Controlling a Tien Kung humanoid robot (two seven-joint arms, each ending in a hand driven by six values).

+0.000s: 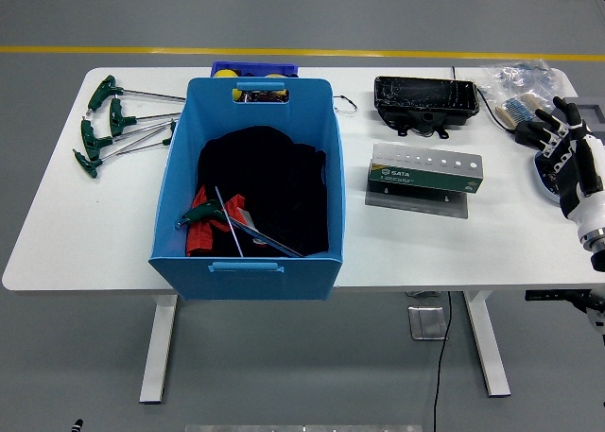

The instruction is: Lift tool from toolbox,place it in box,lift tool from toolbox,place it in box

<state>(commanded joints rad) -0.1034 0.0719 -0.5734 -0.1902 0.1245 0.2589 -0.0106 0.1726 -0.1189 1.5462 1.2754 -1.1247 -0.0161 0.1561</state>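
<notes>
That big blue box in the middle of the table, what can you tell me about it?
The blue box looks like plastic, an open-topped crate with slanted walls and a handle slot at its near and far ends. It stands upright on the white table, left of centre, its near end at the table's edge. Inside lie a black cloth, something red and green-handled tools with long metal shafts. No hand touches it.

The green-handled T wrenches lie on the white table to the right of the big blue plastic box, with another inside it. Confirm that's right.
Not quite: the head view shows the green-handled T wrenches lying left of the big blue plastic box, not right. Another green-handled wrench does lie inside it, as stated.
</notes>
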